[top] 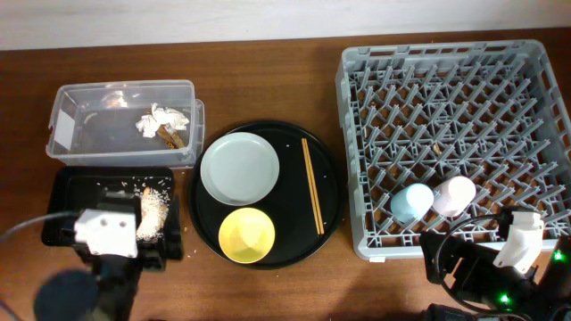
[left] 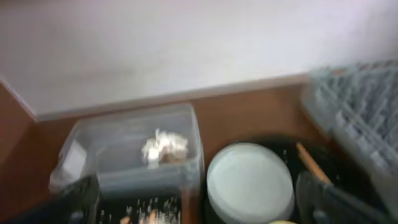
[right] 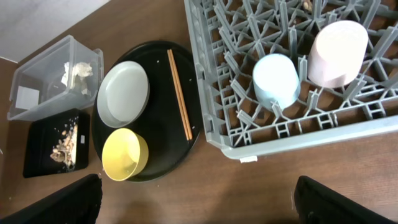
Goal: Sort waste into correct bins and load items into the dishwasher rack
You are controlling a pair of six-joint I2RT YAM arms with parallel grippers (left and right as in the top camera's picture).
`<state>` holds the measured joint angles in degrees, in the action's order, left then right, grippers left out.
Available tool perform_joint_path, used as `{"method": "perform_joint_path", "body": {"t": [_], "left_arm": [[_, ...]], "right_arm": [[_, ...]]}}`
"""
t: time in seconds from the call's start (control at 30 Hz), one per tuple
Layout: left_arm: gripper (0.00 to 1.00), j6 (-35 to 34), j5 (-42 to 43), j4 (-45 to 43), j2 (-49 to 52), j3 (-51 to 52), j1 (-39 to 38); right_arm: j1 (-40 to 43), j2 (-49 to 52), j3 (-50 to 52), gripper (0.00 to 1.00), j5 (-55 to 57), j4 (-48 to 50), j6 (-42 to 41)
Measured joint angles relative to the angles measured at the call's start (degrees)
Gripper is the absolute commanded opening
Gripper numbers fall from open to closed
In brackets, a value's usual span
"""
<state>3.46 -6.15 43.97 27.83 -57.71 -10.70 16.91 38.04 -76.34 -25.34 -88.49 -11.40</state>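
The grey dishwasher rack holds a light blue cup and a pink cup upside down at its front edge. The grey plate, yellow bowl and chopsticks lie on the round black tray. The clear tub holds white tissue and a brown wrapper. The shallow black tray holds rice and scraps. My left gripper is open and empty above the black tray. My right gripper is open and empty over the front of the rack.
The wall runs close behind the tub and rack. A few rice grains lie on the round tray near the chopsticks. Brown tabletop shows between the round tray and the rack.
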Motion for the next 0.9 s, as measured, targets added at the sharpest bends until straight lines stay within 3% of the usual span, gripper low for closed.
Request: {"method": "perform_joint_path", "body": {"t": [0.1, 0.3, 0.57, 0.9], "left_arm": [[0.99, 2.4, 3.0, -10.2, -12.4, 18.4, 3.0], [0.99, 9.9, 14.0, -22.0, -24.9, 40.7, 4.2], [0.99, 10.7, 16.7, -36.1, -27.0, 54.5, 4.2], [0.99, 10.7, 16.7, -37.2, -27.0, 55.2, 4.2]], "right_arm": [[0.0, 0.0, 0.0, 0.99, 0.0, 0.2, 0.0], [0.0, 0.0, 0.0, 0.99, 0.0, 0.2, 0.0], [0.0, 0.0, 0.0, 0.99, 0.0, 0.2, 0.0], [0.0, 0.0, 0.0, 0.99, 0.0, 0.2, 0.0]]}}
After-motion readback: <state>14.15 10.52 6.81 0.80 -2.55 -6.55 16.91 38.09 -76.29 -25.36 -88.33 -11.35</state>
